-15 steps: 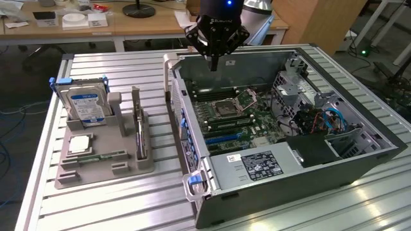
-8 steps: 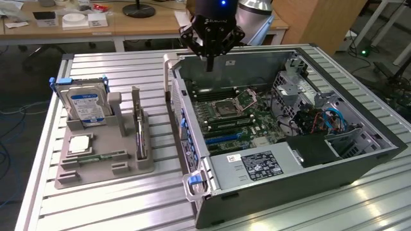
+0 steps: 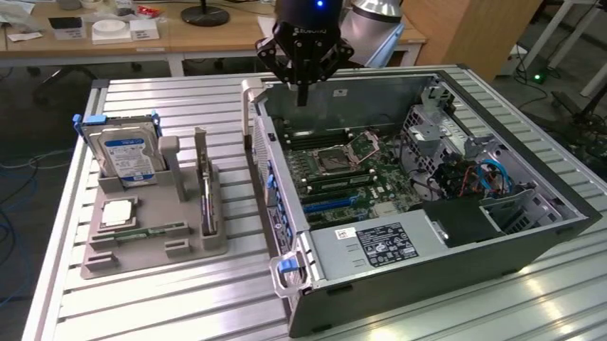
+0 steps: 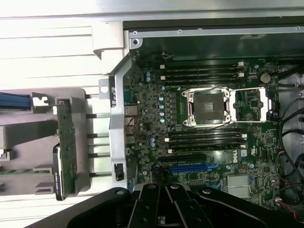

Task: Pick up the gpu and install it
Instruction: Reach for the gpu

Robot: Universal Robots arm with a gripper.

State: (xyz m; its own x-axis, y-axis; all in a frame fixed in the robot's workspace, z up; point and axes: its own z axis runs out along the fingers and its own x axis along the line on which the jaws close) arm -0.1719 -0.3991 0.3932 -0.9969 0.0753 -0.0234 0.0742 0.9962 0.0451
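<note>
The task has hardly begun. The gpu [image 3: 205,193], a thin flat card with a green circuit board and a dark face, stands on its long edge in a slot of the grey plastic holder [image 3: 152,249] on the ribbed aluminium worktop [image 3: 142,305], well apart from the arm and not yet picked up. Beside it the holder carries a silver hard drive with a blue-and-white label [image 3: 128,153] and a small square silver processor chip [image 3: 119,212]. The black gripper [image 3: 303,96] hangs over the far edge of the open dark-grey computer case [image 3: 427,284], above the green motherboard [image 3: 351,177], with its fingers [image 3: 301,85] pressed together and nothing between them. In my judgement the whole job is left: reaching the card, grasping it, carrying it across and seating it. The long blue expansion slot [image 4: 190,167] on the board looks unoccupied

As for writing, the board bears the white word "DELL" [image 4: 231,155]. Pale lettering on the gripper's body seems to read "ROBOTIQ", though I would not swear to it. The white sticker on the silver power supply [image 3: 379,241] and the drive's label carry print too fine to make out
</note>
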